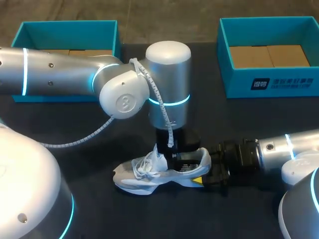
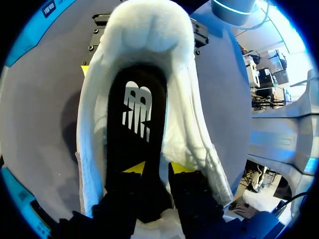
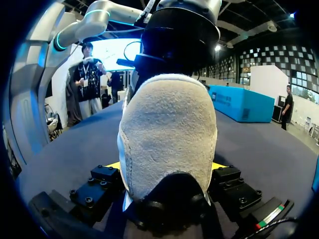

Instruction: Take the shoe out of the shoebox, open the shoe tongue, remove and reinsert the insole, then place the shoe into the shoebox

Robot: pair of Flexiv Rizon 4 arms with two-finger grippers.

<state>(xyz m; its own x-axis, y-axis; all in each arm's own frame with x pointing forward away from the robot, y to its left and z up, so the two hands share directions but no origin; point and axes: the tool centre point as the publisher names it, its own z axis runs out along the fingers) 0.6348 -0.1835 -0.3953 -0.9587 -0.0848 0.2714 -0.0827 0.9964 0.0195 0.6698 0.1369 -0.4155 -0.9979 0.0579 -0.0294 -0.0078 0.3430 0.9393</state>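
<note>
Though partly seen overhead, insole (image 2: pixel 137 109) under left gripper (image 2: pixel 157 169), grip unclear; right gripper (image 3: pixel 166 167) tight around shoe heel (image 3: pixel 167 119).

We see a white sports shoe (image 1: pixel 162 174) whose heel (image 3: pixel 169 134) looks like rough, napped suede, with fleecy cloth round the collar. Its black insole (image 2: pixel 137 144) is smooth and matt. The dark table top (image 1: pixel 259 119) is matt. The teal cardboard box at the upper right (image 1: pixel 234 82) has a smooth finish, with plain brown card (image 1: pixel 269 56) inside. The silver left arm (image 1: pixel 60 72) has a satin sheen. The right gripper (image 3: pixel 167 167) is matt black.
</note>
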